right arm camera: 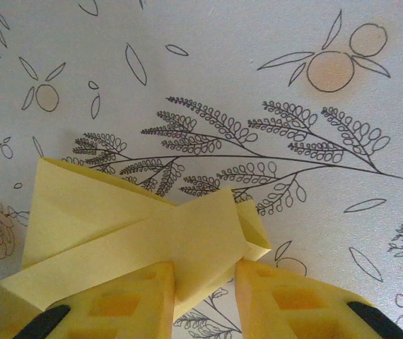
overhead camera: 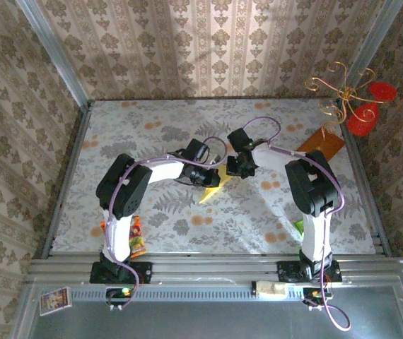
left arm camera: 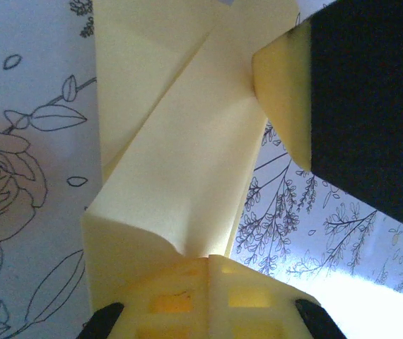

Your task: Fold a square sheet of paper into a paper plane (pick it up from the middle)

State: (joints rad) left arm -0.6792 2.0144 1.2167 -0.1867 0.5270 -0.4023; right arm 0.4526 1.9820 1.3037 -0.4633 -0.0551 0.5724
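Left end effector (left arm camera: 208, 265) clamps folded yellow paper (left arm camera: 180, 162).

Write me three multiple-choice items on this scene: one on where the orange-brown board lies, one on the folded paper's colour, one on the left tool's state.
1. Where on the table is the orange-brown board?
A. far right, near the back corner
B. between the two arm bases
C. at the far left edge

2. What colour is the folded paper?
A. green
B. white
C. pale yellow

3. How is the left tool?
A. wide open above the paper
B. shut on the paper
C. shut on the board

Answers:
1 A: the top view has it beside the red ornaments.
2 C: both wrist views show that colour.
3 B: its fingers meet with the paper pinched between them.
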